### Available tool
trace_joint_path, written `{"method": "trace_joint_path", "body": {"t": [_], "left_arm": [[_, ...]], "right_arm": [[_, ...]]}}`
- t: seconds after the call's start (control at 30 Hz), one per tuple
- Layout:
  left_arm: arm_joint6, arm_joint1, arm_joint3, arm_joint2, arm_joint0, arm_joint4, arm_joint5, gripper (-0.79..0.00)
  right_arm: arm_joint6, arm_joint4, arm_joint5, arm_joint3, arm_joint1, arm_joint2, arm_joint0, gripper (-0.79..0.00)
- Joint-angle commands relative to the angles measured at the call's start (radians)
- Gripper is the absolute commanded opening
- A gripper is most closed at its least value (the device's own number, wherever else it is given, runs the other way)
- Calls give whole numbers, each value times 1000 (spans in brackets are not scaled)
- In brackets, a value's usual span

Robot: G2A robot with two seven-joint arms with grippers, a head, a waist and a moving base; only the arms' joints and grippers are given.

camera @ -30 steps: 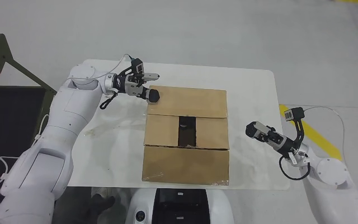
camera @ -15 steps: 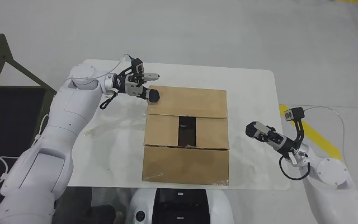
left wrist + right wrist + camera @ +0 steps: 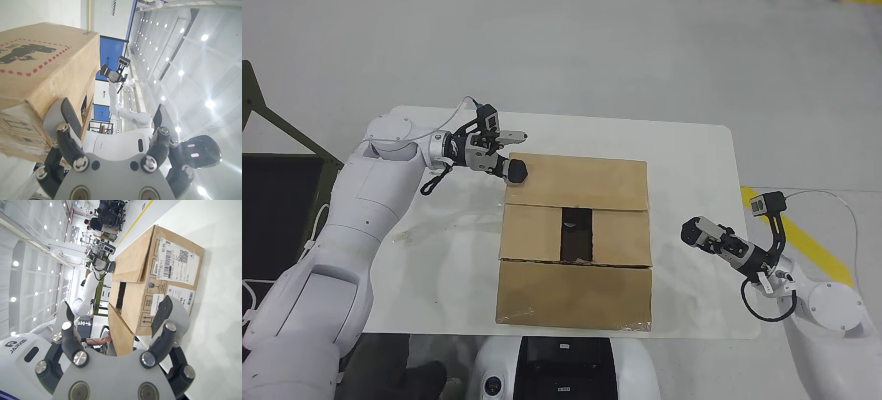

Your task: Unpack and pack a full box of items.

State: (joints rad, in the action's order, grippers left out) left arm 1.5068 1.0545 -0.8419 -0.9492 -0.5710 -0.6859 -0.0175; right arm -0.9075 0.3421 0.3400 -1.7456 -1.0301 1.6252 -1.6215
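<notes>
Box (image 3: 577, 290) rests on table (image 3: 692, 150); left gripper (image 3: 519, 171) at box's far corner, fingers (image 3: 69, 113) spread wide, one just beside the cardboard; right gripper (image 3: 117, 303) wide open, empty, apart from box.

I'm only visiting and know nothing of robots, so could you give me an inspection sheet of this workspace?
Surface: white table, bearing one box.
Job's things: cardboard box, near top flap folded outward, the others folded in, dark gap at the centre.
Clutter: nothing seen.
Grippers: left gripper open at the box's far left corner; right gripper open, apart from the box.
Cables: black cable looped at each wrist.
Surroundings: grey floor, yellow floor line.
</notes>
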Motion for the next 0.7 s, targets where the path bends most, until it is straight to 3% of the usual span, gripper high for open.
{"method": "trace_joint_path", "body": {"t": [0.0, 0.43, 0.67], "left_arm": [[0, 0, 0, 0, 0, 0, 0, 0], [0, 0, 0, 0, 0, 0, 0, 0], [0, 0, 0, 0, 0, 0, 0, 0]], "right_arm": [[16, -17, -18, -19, 0, 2, -22, 0], [19, -101, -90, -194, 7, 19, -239, 0], [-3, -134, -111, -223, 9, -7, -283, 0]]}}
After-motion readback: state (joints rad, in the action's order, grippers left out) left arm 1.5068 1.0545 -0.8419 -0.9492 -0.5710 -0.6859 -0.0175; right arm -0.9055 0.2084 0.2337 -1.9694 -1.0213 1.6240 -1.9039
